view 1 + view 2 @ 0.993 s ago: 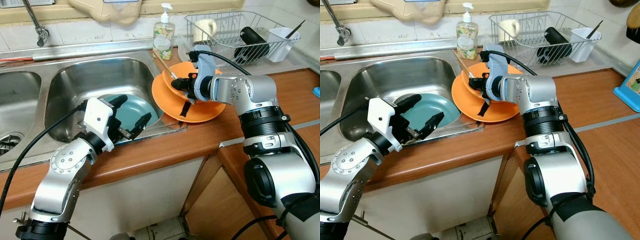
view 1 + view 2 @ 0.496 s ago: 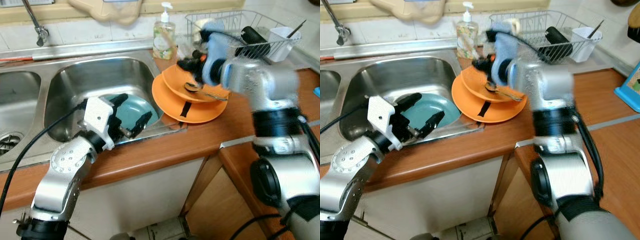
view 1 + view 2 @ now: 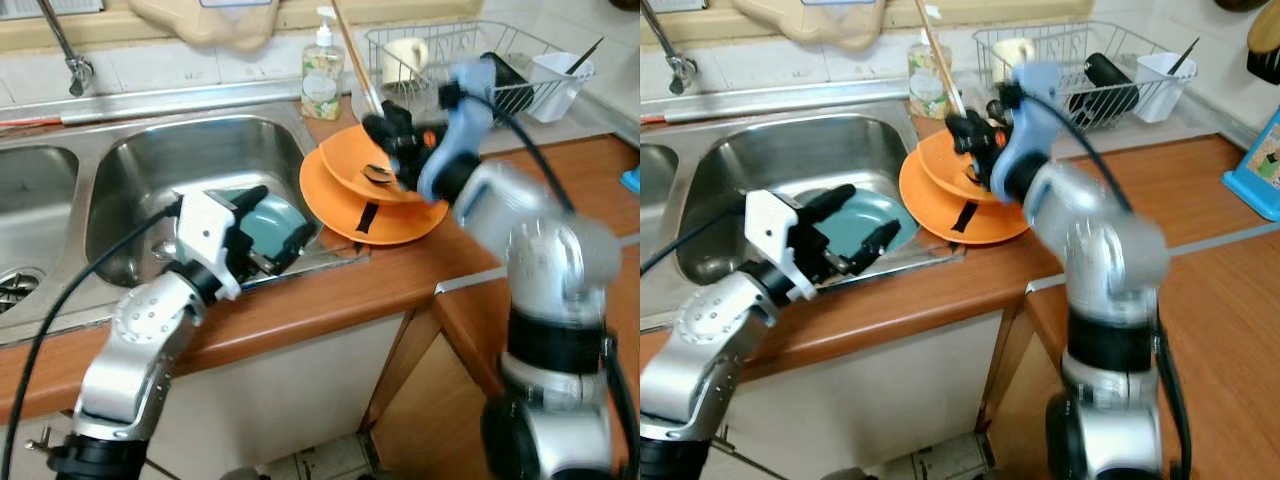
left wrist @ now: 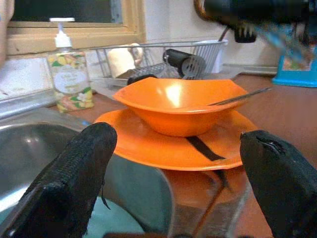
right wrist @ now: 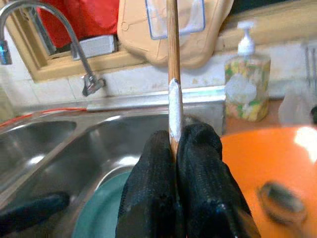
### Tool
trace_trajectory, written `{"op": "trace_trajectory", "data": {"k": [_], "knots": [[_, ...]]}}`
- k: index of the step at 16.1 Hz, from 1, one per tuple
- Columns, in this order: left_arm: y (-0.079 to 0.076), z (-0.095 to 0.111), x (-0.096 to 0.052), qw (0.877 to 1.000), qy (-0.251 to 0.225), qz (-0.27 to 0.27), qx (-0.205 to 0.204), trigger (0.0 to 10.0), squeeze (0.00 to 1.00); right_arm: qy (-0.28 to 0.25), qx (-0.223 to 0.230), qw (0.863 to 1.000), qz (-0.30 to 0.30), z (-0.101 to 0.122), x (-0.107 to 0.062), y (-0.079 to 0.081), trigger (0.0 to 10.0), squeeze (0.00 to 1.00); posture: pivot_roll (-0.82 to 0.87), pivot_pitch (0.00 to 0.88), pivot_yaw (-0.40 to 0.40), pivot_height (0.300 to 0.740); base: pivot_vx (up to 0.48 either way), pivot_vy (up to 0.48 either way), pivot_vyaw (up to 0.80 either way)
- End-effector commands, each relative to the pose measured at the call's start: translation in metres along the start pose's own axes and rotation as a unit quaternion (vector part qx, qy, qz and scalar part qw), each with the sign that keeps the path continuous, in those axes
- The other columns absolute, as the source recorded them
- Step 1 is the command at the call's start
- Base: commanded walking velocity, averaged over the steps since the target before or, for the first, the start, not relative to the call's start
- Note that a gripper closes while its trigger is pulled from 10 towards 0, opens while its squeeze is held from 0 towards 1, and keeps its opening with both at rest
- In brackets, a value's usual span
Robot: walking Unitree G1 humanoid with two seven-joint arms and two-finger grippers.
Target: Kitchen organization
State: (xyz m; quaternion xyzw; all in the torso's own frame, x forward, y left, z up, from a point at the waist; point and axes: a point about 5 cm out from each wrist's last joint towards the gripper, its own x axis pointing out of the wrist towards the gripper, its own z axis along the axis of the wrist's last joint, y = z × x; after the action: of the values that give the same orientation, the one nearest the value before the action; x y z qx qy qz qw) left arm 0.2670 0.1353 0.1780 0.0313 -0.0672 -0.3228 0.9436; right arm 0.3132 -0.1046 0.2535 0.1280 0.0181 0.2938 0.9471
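Wooden chopstick (image 5: 173, 74) pinched upright between closed fingers of right gripper (image 3: 392, 128), above orange bowl (image 4: 181, 103) on orange plate (image 3: 345, 200), right of sink (image 3: 150, 170), left gripper (image 3: 262, 232) spread wide over teal plate (image 3: 862, 217).

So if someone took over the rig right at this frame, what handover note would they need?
Right end effector: shut on a wooden chopstick, lifted upright above the orange bowl.
Left end effector: open, at the sink's front edge over the teal plate.
The bowl, with a spoon in it, sits on the orange plate on the counter.
Done: chopstick picked up.
Left: place it, likely in the dish rack; clear the dishes.
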Motion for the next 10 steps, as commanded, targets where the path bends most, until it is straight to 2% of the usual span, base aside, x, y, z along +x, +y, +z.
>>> {"op": "trace_trajectory", "data": {"k": [1, 3, 5, 7, 9, 10], "knots": [[-0.007, 0.003, 0.003, 1.0, -0.006, -0.008, -0.004, 10.0, 0.0, -0.031, -0.002, 0.999, 0.027, 0.0, -0.011, 0.011, 0.0, 0.0, -0.1, 0.0, 0.026, 0.74, 0.0, 0.0, 0.0], [-0.007, 0.004, 0.004, 1.0, -0.012, -0.006, -0.013, 10.0, 0.0, -0.022, -0.027, 0.998, 0.044, -0.01, -0.018, 0.017, 0.0, 0.0, -0.1, 0.0, 0.023, 0.74, 0.0, 0.0, 0.0], [-0.005, 0.008, 0.004, 0.999, -0.021, 0.006, -0.031, 10.0, 0.0, -0.004, -0.03, 0.998, 0.046, -0.023, -0.025, 0.019, 0.0, 0.0, -0.1, 0.0, 0.022, 0.74, 0.0, 0.0, 0.0], [-0.003, 0.012, 0.003, 0.998, -0.034, 0.01, -0.057, 10.0, 0.0, -0.004, -0.054, 0.996, 0.068, -0.033, -0.03, 0.024, 0.0, 0.0, -0.1, 0.0, 0.026, 0.74, 0.0, 0.0, 0.0], [-0.002, 0.018, 0.001, 0.992, -0.048, -0.018, -0.119, 10.0, 0.0, 0.017, -0.087, 0.992, 0.089, -0.048, -0.033, 0.028, 0.0, 0.0, -0.1, 0.0, 0.026, 0.74, 0.0, 0.0, 0.0], [-0.003, 0.019, 0.001, 0.99, -0.05, -0.023, -0.127, 10.0, 0.0, 0.019, -0.091, 0.991, 0.091, -0.049, -0.033, 0.029, 0.0, 0.0, -0.1, 0.0, 0.026, 0.74, 0.0, 0.0, 0.0]]}}
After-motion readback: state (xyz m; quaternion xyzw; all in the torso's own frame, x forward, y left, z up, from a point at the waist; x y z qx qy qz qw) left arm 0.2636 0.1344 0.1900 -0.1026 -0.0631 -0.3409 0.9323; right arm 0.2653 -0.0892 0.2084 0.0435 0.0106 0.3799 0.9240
